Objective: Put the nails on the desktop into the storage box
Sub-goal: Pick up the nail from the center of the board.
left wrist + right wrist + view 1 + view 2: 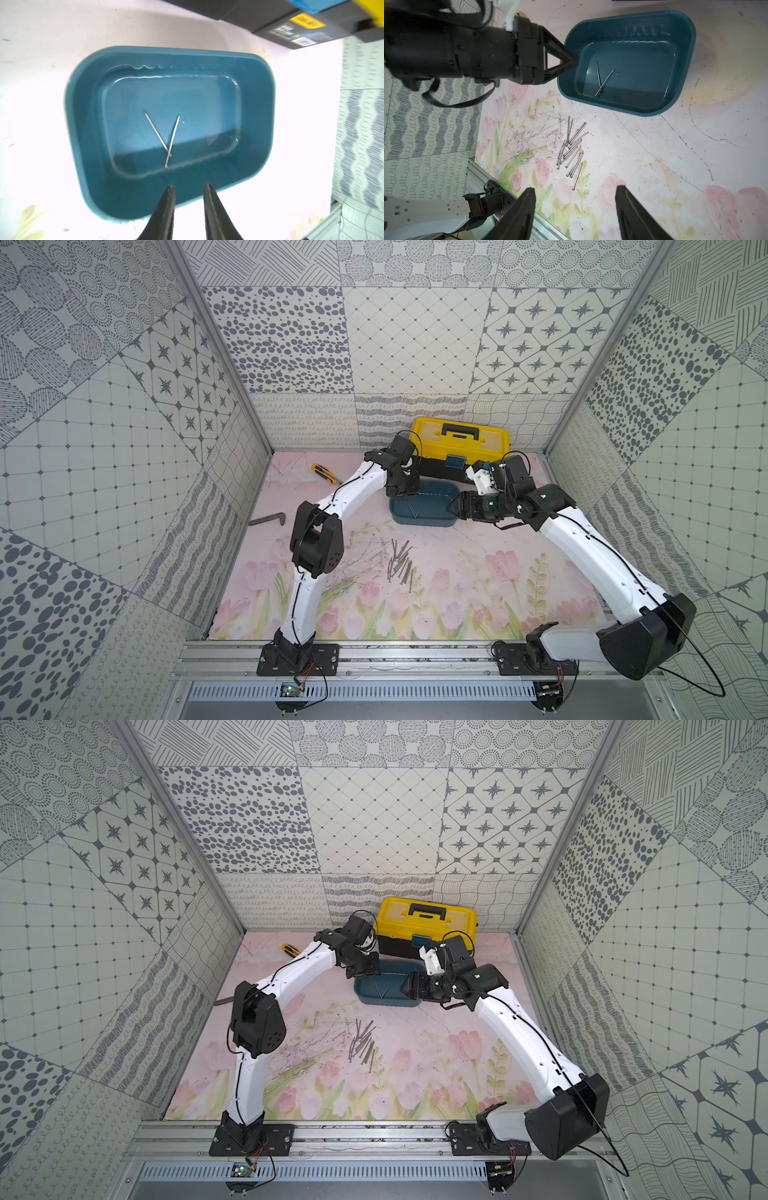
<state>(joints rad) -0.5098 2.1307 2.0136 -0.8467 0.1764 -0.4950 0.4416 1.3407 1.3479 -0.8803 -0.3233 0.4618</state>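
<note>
Left fingers (166, 207) are apart, and we see a clear gap between the tips with nothing in it. They hang over one end of the blue box (87, 124), right above its rim. Down on the box floor we've got two nails (173, 137), crossed in a V and lying flat.

The pile of nails (401, 562) is out on the flowered surface (478, 580), a loose bundle mostly pointing the same way. It is near the box on the robot's side and not touching it.

Right fingers (633, 212) are spread wide and empty, up off the surface. In both top views we find them just beside the other end of the box, though we cannot tell whether they touch it. From the right wrist view the pile sits out ahead of them, with the box beyond.

Behind the box stands the yellow toolbox (459, 439), lid down. Off toward the left wall we spot a yellow knife (324, 472) and a bent metal bar (268, 520), both well apart from the nails.
</note>
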